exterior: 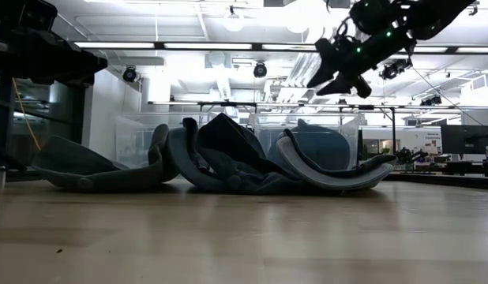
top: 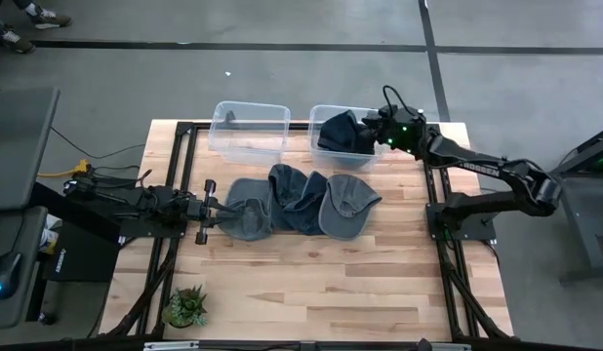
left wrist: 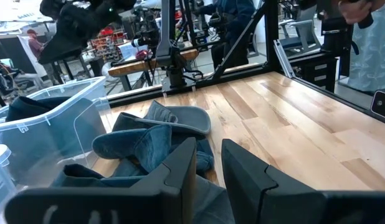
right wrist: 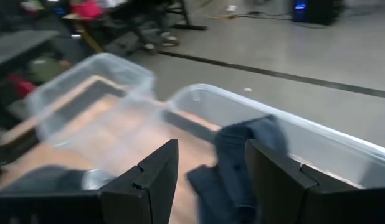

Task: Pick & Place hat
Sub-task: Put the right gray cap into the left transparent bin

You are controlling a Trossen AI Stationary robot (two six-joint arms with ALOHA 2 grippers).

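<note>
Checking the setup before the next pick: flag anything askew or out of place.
The hat in the right-hand bin is bunched up instead of lying flat inside. The other hats lie overlapped in a loose heap on the table, some folded. Nothing looks spilled or damaged.

The pale, plank-built wooden tabletop shows visible grain and a faint satin sheen. Three soft grey-blue cloth hats look matt, like washed denim, with stitched brims. Two clear plastic bins are smooth and glossy, catching highlights along their rims. The black metal frame looks matt.
</note>
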